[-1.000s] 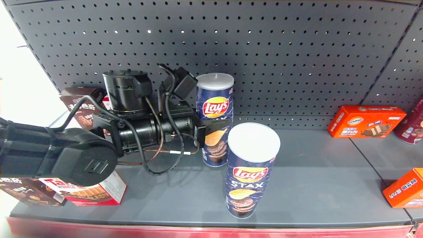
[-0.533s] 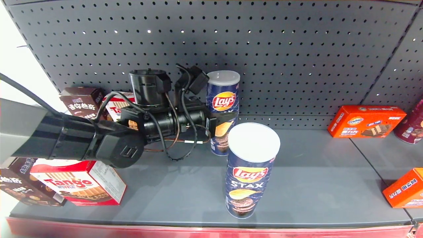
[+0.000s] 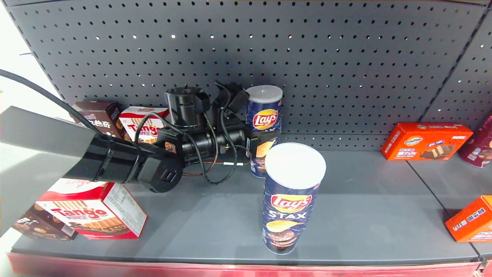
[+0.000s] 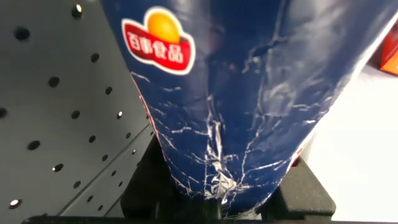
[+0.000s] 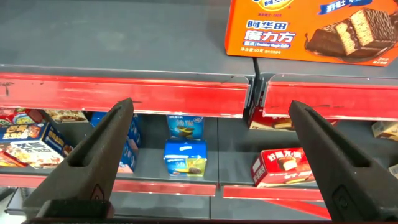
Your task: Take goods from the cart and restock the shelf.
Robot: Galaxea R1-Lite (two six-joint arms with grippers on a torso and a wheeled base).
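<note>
One second has carried the left gripper (image 3: 265,143), clamped on a can (image 3: 264,115), rightward and deeper, so the can now stands upright near the pegboard (image 3: 346,77), just behind the front can (image 3: 290,200) on the shelf (image 3: 365,215); release seems next, while the right gripper (image 5: 210,106) hangs open, holding nothing

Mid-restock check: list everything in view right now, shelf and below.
chip cans: 2, dark blue, white lids; shelf front, and back by the pegboard.
wafer boxes: 2, red and white; front left, back left.
brown boxes: 2, brown; back left, front left corner.
orange boxes: 2, orange; right side, back and front.
round can: 1, dark red; far right edge.
lower-shelf boxes: several, blue and red; below.
left gripper: 1, black; shut on the back chip can.
right gripper: 1, black; open, facing the red shelf edge.
</note>
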